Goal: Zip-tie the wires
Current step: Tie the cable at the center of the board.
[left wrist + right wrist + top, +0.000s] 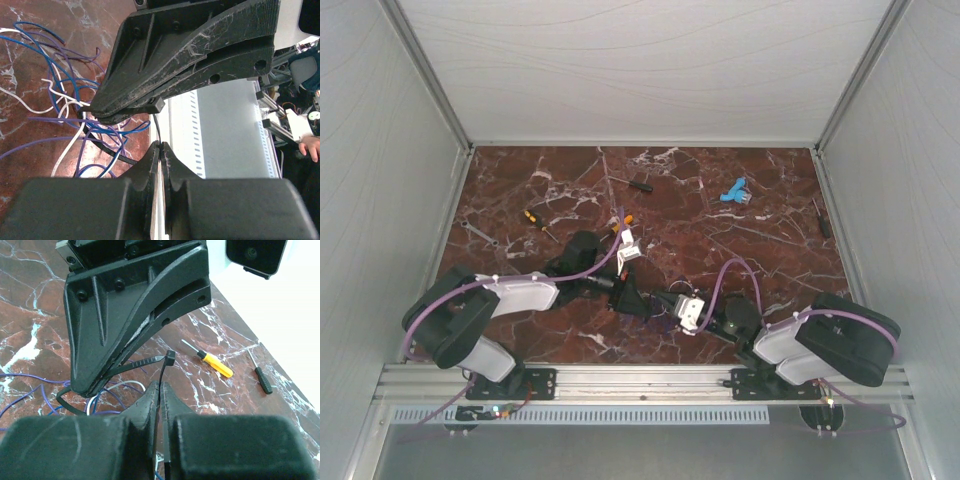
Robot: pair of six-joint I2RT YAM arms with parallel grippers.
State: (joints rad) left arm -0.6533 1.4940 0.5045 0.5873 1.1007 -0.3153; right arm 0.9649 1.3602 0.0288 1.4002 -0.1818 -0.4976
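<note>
At the near middle of the red marble table, two grippers meet tip to tip over one tangle of wires. The left gripper is fully closed, pinching a thin run of the one black zip tie. The right gripper is likewise clamped tight on that same tie, just below its square head. The wires lie on the marble right by both sets of fingertips, in three colours: blue, purple and white.

From above, the wires and tie are almost lost beneath the arms. That view shows two black-handled screwdrivers, one at the far middle and one at the far right. It also shows one blue part and one wrench at the left. The left wrist view shows the wires best, with the tie's strap running among them. The right wrist view shows one yellow-handled screwdriver and one small black screwdriver beside it.
</note>
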